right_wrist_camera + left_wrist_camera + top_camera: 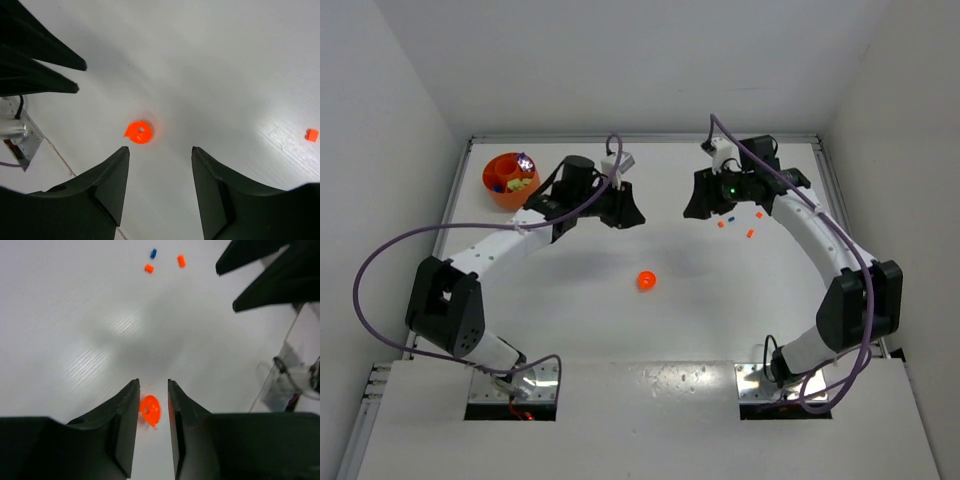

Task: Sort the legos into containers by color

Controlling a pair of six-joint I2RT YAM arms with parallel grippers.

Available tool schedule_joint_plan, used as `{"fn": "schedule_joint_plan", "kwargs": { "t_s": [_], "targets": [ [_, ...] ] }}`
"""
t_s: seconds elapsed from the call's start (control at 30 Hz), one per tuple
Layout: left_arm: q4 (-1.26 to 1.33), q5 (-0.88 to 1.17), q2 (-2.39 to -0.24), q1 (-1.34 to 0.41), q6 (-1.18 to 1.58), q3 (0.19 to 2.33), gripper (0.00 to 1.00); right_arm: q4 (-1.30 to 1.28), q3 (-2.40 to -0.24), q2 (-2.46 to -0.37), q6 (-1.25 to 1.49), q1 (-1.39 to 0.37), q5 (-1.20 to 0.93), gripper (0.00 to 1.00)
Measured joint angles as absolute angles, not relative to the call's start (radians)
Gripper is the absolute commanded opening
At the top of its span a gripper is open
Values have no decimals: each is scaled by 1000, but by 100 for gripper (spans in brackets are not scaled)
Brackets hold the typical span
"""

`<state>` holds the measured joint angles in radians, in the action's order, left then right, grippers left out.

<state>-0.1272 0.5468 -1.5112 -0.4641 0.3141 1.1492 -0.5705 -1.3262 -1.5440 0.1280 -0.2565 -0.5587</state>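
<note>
— Looking for trouble on the tabletop [620, 330], I'd start with the two biggest things. The left claw [152, 385] and right claw [160, 150] hang close together in the upper middle of the top view, their tips facing the same patch. If both go down for the same piece, they could knock into each other.

— Is either holding anything?

— No. The left claw's jaws stand a little apart and the right's wide apart, and both are bare. The round piece [646, 281] shows through the left gap in that wrist view. From above, though, it lies alone at the centre of the frame, well clear of both claws.

— What's the risk with that one?

— It's round, so a nudge from one finger could set it rolling. The bricks [721, 224] just below the right claw are a few orange ones and one blue brick [730, 215]. They're tiny and lie near each other, so a wide grab might catch two colours or flick one away.

— And the containers?

— I can see only one, the orange bowl [500, 196] at upper left. Inside I make out blue and yellow-green bits, plus something pale or purple at the far rim, all too small to count. Mixed colours in one bowl looks to me like a sorting slip, or there's nowhere else in sight to put them.
</note>
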Motion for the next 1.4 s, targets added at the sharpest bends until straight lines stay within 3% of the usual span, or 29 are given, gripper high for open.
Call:
{"fn": "schedule_joint_plan", "kwargs": {
  "t_s": [0.13,0.47,0.63,1.0,1.17,1.4],
  "targets": [
    [-230,542,-1521,-502,184,1144,45,-578,-1270,-1543,119,-257,-500,55],
    [-447,405,-1649,-693,-102,1137,48,-576,-1223,-1469,97,-244,-382,59],
    [-482,343,-1654,-712,-200,1100,62,-577,-1222,-1469,95,-239,-369,59],
    [-524,339,-1724,-705,-341,1094,63,-578,-1222,-1473,93,-237,-367,59],
    [-532,336,-1785,-695,-360,1106,53,-580,-1222,-1473,93,-237,-367,59],
    [-525,348,-1801,-690,-366,1125,26,-582,-1222,-1473,93,-237,-368,58]
  ]
}}
